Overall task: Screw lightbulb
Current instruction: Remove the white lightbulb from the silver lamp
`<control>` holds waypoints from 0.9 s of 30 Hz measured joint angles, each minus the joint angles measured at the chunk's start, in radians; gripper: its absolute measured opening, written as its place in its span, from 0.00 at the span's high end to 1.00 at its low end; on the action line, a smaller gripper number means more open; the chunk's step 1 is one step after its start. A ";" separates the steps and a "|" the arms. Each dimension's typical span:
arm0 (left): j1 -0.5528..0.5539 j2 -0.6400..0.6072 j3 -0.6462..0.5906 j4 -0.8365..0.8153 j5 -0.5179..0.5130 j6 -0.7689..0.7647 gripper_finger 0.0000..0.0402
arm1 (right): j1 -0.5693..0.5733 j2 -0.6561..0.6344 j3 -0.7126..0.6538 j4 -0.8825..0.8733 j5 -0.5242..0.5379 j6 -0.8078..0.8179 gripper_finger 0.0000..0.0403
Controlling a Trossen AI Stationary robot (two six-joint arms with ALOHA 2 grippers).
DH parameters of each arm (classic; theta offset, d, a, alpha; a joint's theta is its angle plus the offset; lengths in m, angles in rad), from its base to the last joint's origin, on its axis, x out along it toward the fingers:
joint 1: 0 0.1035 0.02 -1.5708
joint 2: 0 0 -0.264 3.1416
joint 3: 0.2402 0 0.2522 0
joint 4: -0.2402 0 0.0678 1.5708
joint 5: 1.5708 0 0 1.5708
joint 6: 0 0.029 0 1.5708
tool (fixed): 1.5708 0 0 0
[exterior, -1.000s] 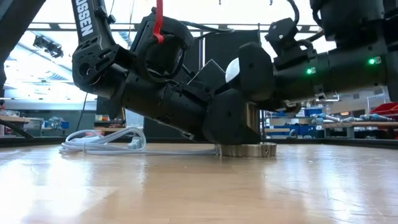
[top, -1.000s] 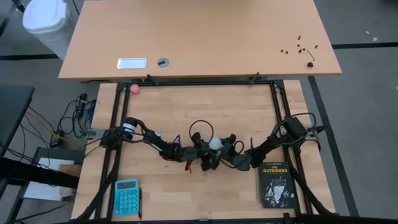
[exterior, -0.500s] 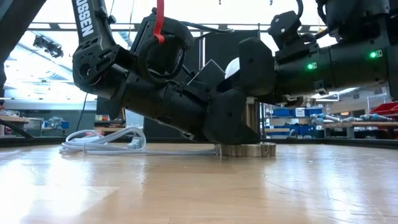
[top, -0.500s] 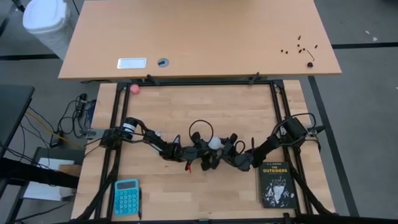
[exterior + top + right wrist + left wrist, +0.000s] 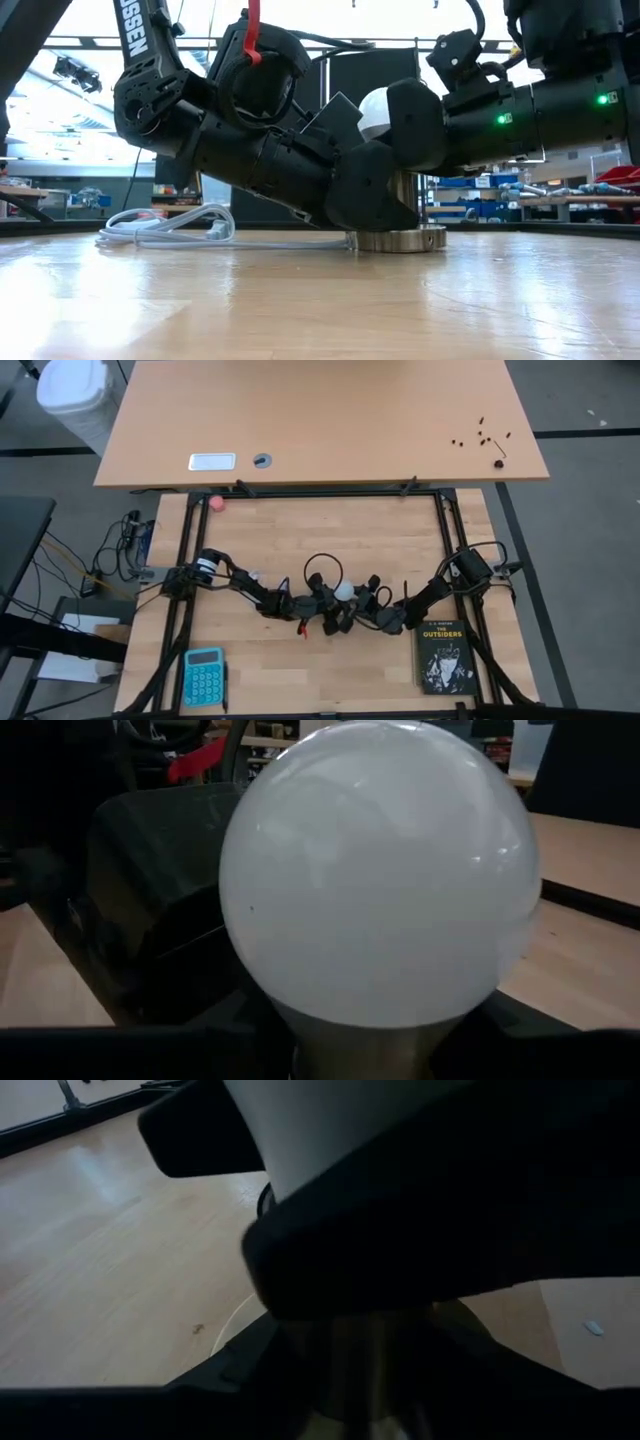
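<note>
Inside socket [image 5: 400, 238] – lightbulb [image 5: 373, 110], right hand [image 5: 352, 596] gripping.

In your low view, the left gripper [image 5: 365, 195] hides the lightbulb [image 5: 373, 112] screw base and most of the socket [image 5: 400, 238]. The left wrist view is filled by dark blurred shapes. From above, finger positions are too small to tell.

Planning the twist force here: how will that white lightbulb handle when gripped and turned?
The lightbulb looks smooth and round, so it could slip in the jaws. Its frosted globe is probably thin and fragile; squeeze gently. It seems light, and stands upright over the metal socket, so it is unlikely to roll.
</note>
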 joint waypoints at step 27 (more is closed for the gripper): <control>-0.002 0.001 0.002 -0.006 0.021 0.008 0.51 | -0.177 -0.006 -0.226 0.301 -0.760 -0.057 0.58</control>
